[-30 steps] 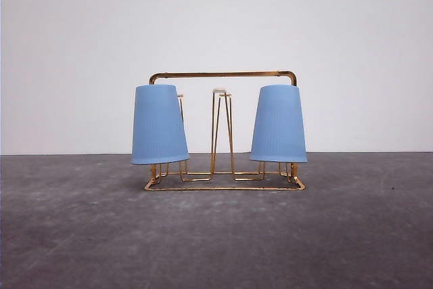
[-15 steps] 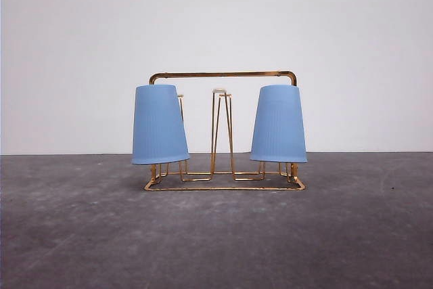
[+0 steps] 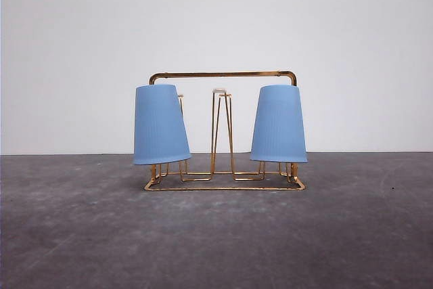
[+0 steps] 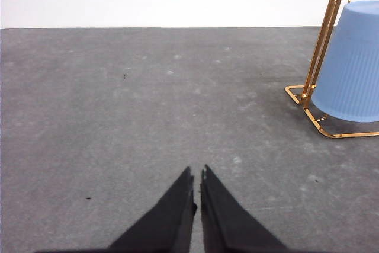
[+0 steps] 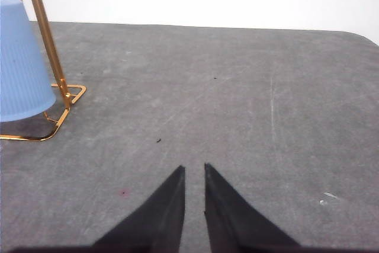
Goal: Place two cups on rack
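While two light blue cups hang upside down on the single gold wire rack (image 3: 223,130), one sits on the end prong at each side: the left cup (image 3: 160,125) tilted, the right cup (image 3: 279,124) nearly straight. The rack stands on the grey table (image 3: 216,241), with three prong pairs counted, the middle pair bare. Since a second ago, the left cup's rim has shifted slightly rightward. The left gripper (image 4: 196,177) is nearly closed and empty; the right gripper (image 5: 194,173) shows a narrow gap, also empty.

You get bright, even, diffuse light | soft faint shadows under the rack (image 3: 223,184) on the table (image 3: 216,235) | no glare | focus slightly soft
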Robot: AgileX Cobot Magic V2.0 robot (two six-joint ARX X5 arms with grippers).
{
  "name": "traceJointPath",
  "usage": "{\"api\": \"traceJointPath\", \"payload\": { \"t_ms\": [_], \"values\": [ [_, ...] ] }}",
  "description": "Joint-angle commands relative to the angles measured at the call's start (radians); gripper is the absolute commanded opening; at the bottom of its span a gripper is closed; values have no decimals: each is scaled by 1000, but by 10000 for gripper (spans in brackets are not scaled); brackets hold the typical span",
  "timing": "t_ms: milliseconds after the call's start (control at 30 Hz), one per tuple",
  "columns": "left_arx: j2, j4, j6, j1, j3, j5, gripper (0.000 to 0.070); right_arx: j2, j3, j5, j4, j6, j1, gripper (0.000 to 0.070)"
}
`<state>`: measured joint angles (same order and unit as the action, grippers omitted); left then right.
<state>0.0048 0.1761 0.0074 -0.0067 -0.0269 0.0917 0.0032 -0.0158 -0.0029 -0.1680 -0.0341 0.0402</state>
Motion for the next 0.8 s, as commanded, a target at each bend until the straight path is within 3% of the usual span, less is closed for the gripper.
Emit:
{"api": "traceJointPath", "payload": {
  "t_ms": [0,767],
  "values": [
    [0,3,0,1,14,2,0,0,4,1,11,-10,2,59],
    [0,3,0,1,14,2,0,0,3,1,11,-10,2,59]
  ]
}}
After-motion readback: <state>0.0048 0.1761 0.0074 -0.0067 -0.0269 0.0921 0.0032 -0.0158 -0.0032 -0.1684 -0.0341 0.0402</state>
